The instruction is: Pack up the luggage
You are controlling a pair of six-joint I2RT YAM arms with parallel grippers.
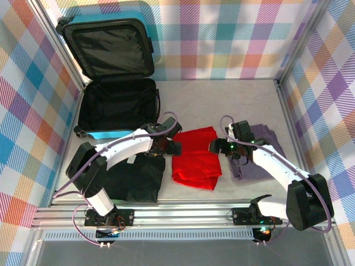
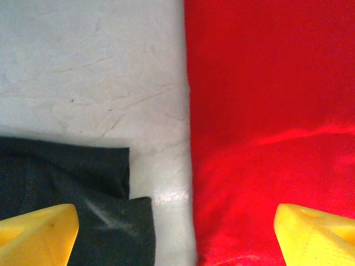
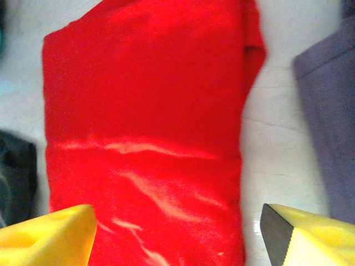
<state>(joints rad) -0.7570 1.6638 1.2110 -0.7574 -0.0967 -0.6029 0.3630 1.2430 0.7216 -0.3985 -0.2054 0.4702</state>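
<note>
Luggage (image 1: pixel 113 72) lay open at the far left corner of the table (image 1: pixel 222 105), lid propped against the wall so its black fabric lining faced me, turquoise hard shell showing at the rim; nothing packed in it that I could make out; outward from it, three folded pieces sat in a row on the pale, scuffed surface, handy for lifting: black garment (image 1: pixel 136 177) nearest, soft and matte; red garment (image 1: pixel 194 158) in the middle, fleecy and rumpled; purple garment (image 1: pixel 272 138) on the right; my left pincer (image 2: pixel 175 221) hovered with yellow fingers spread wide, straddling the gap between black and red; my right pincer (image 3: pixel 177 221) hung over the red's other edge, likewise parted, gripping nothing; both, I judged, were still clear of the table.
</note>
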